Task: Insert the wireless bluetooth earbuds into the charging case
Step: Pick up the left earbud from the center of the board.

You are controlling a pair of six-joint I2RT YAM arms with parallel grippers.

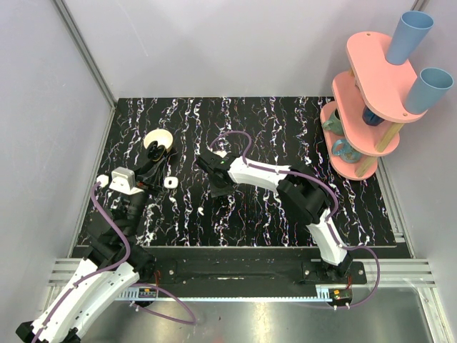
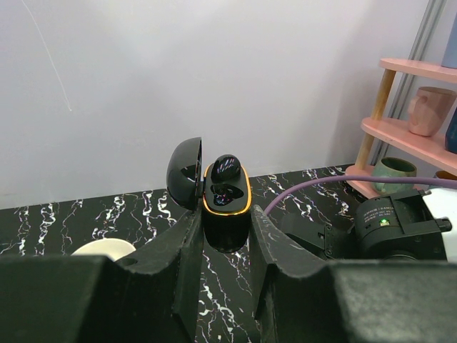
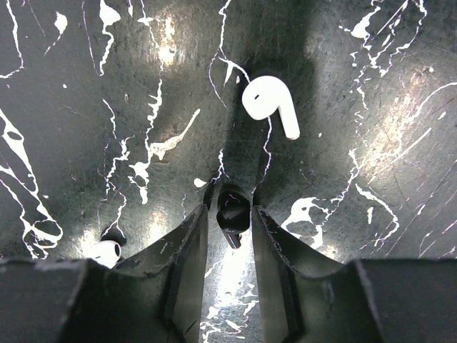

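Observation:
My left gripper (image 2: 225, 221) is shut on a black charging case (image 2: 227, 207) with a gold rim, holding it upright with its lid (image 2: 184, 171) swung open. One black earbud (image 2: 226, 168) sits in the case. My right gripper (image 3: 228, 211) points down at the table, its fingers open and close on either side of a second black earbud (image 3: 233, 213) that lies on the marble top. A sliver of gap shows at its left finger. A white earbud (image 3: 268, 103) lies just beyond, another white earbud (image 3: 107, 251) at the lower left.
A cream round case (image 1: 158, 138) rests just behind the left gripper (image 1: 151, 166). A small white piece (image 1: 170, 182) lies between the arms. The pink tiered rack (image 1: 371, 107) with blue cups and mugs stands at the far right. The right arm's black body (image 2: 389, 225) is near the held case.

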